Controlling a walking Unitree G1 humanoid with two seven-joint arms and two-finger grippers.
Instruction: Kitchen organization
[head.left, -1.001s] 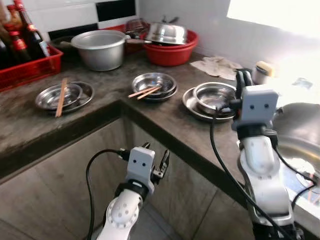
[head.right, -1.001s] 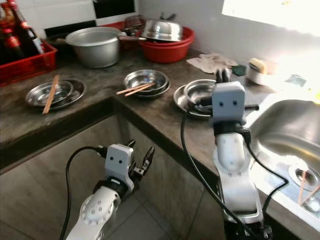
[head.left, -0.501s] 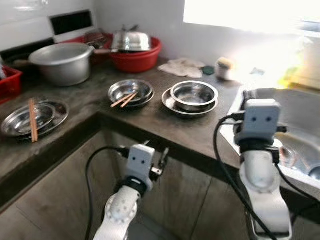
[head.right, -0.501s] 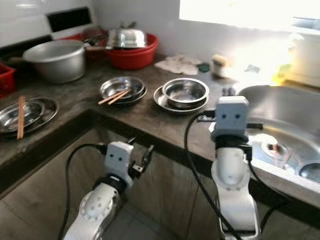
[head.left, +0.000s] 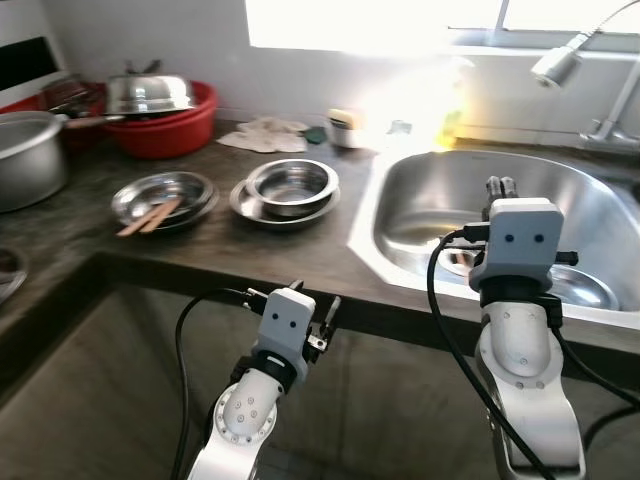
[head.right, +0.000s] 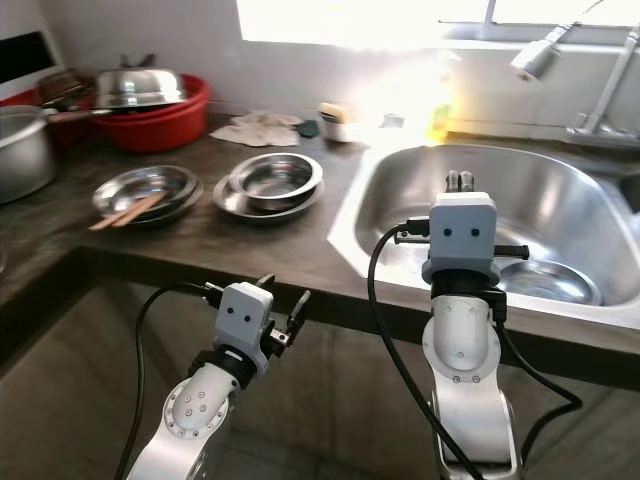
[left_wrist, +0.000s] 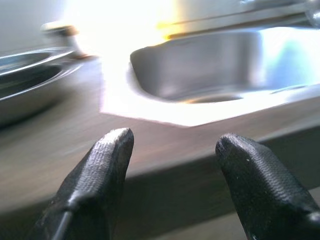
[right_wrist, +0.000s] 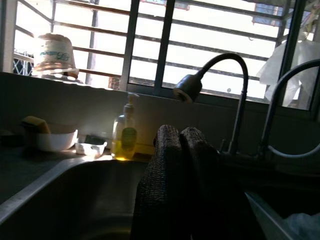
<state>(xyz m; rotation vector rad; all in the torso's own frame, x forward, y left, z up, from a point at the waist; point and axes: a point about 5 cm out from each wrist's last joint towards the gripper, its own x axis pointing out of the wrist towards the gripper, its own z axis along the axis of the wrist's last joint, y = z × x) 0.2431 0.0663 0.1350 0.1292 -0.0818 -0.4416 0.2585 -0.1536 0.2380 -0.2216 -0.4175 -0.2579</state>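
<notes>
- Right end effector (head.right: 459, 181): fingers pressed together, empty, raised over the stainless steel sink (head.left: 420, 190).
- Left end effector (head.right: 283, 300): fingers spread, empty, in front of the dark stone table (head.left: 200, 240) edge.
- Stacked steel bowls (head.left: 290, 187) sit on the table beside the sink.

The sink (head.left: 470, 215) and bowls (head.left: 290, 187) are shiny steel, the counter (head.left: 230, 240) matt dark stone, the basin (head.left: 165, 130) glossy red plastic.

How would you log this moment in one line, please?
right gripper: shut, raised over sink | left gripper: open, in front of counter edge | bowl: on counter
</notes>
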